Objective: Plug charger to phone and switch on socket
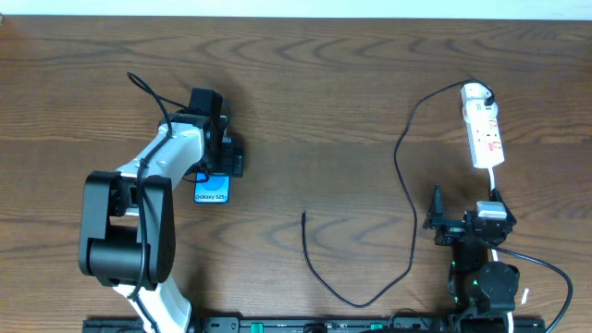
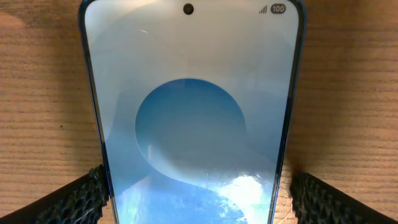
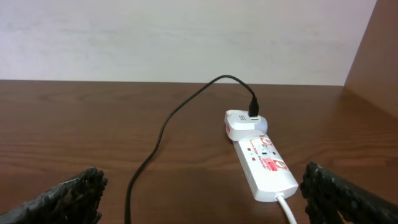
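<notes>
Under left gripper point(image 2: 198, 198), jaws wide: phone point(image 2: 189, 118) between fingers point(image 2: 79, 200); right gripper point(image 3: 202, 196) wide too.

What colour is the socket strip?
White with red markings; the socket shows best in the right wrist view.

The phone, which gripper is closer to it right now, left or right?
Left. The left gripper hangs right over the phone, its open fingers flanking the phone's sides. The right gripper is far across the table, by the socket, facing it.
</notes>
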Controlling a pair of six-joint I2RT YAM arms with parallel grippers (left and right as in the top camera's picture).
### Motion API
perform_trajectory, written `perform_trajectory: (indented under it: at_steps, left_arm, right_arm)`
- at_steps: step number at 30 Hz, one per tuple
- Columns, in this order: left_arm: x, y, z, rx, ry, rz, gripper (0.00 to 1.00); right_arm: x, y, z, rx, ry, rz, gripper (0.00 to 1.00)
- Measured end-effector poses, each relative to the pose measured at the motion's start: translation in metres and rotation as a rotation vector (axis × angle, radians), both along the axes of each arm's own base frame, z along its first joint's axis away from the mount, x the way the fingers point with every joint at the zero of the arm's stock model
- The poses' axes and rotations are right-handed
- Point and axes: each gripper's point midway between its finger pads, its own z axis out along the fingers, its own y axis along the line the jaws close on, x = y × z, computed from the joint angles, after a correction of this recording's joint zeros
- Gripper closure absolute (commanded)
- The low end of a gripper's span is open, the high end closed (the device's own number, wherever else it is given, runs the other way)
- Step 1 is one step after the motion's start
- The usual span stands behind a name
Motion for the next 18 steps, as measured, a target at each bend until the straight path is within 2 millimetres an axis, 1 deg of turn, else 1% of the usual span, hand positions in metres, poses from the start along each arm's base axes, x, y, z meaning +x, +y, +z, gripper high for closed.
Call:
perform_trajectory:
  at_steps: [18]
  left_arm:
    - [-0.0026, 0.0002, 0.0001, 0.002, 0.010, -0.009, 0.05]
  right_arm:
    - [0.0000, 0.0001, 0.0000, 0.000, 0.000, 0.000, 0.01]
